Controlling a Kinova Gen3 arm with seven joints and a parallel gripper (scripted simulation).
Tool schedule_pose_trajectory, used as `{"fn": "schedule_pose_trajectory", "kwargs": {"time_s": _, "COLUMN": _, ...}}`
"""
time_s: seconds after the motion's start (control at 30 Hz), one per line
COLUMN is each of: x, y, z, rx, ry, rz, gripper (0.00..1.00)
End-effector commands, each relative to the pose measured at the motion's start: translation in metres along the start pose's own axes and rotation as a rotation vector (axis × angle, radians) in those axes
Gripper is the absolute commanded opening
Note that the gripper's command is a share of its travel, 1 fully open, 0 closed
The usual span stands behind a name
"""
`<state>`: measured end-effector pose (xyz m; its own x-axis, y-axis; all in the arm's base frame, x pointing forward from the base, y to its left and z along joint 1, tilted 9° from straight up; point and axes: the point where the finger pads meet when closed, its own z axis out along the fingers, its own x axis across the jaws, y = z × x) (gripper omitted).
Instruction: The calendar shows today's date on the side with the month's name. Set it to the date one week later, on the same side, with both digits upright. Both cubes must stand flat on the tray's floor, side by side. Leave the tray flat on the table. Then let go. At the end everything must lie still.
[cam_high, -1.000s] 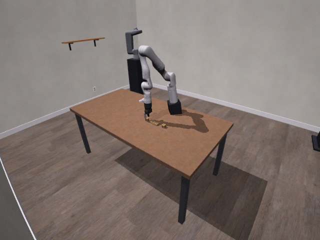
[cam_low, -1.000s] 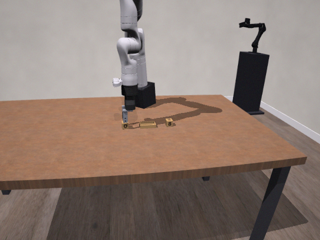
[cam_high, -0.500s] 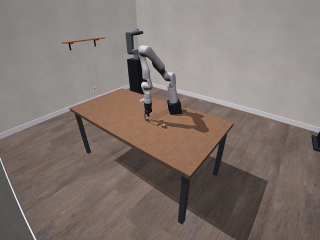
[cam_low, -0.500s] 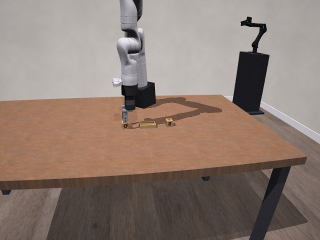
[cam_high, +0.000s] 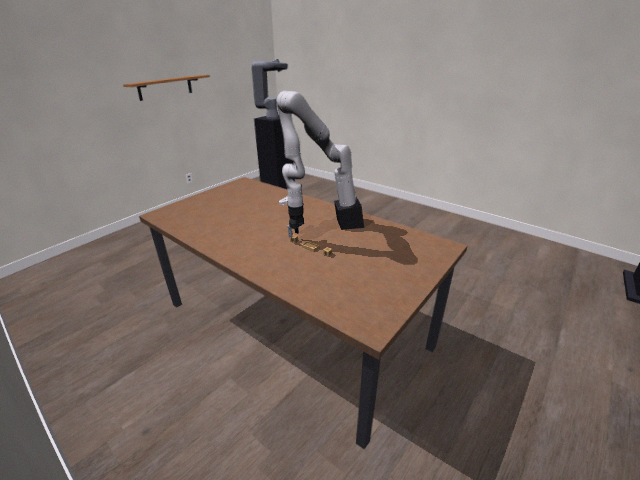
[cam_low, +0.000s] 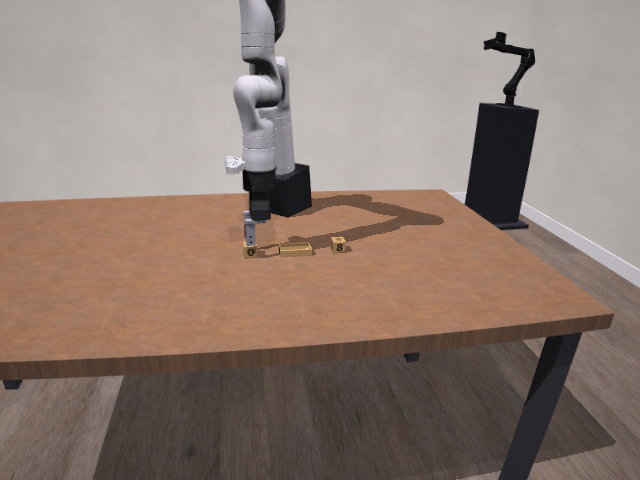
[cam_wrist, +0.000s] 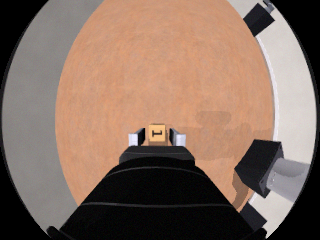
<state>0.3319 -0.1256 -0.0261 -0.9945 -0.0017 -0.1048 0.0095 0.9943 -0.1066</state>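
A small wooden tray (cam_low: 295, 250) lies flat on the table with no cube in it. One wooden cube (cam_low: 249, 251) stands on the table left of the tray, showing a 0 toward the exterior camera. The other cube (cam_low: 338, 244) stands on the table right of the tray, showing an 8. My gripper (cam_low: 250, 238) points straight down, open, right above the left cube, fingertips just over its top. In the wrist view this cube (cam_wrist: 158, 134) sits between the two fingertips, its top face showing a 1. In the top view the gripper (cam_high: 292, 236) hangs over the left end of the row.
The arm's black base (cam_low: 292, 196) stands on the table behind the tray. A black pedestal with a second arm (cam_low: 500, 164) stands off the table at the right. A wall shelf (cam_high: 166, 81) hangs far left.
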Motion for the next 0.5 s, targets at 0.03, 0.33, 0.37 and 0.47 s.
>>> {"fn": "schedule_pose_trajectory", "kwargs": {"time_s": 0.03, "x": 0.000, "y": 0.000, "z": 0.002, "rx": 0.000, "ry": 0.000, "rz": 0.000, "gripper": 0.90}}
{"fn": "schedule_pose_trajectory", "kwargs": {"time_s": 0.33, "x": 0.000, "y": 0.000, "z": 0.012, "rx": 0.000, "ry": 0.000, "rz": 0.000, "gripper": 0.90}}
{"fn": "schedule_pose_trajectory", "kwargs": {"time_s": 0.37, "x": 0.000, "y": 0.000, "z": 0.014, "rx": 0.000, "ry": 0.000, "rz": 0.000, "gripper": 0.90}}
{"fn": "schedule_pose_trajectory", "kwargs": {"time_s": 0.47, "x": 0.000, "y": 0.000, "z": 0.019, "rx": 0.000, "ry": 0.000, "rz": 0.000, "gripper": 0.90}}
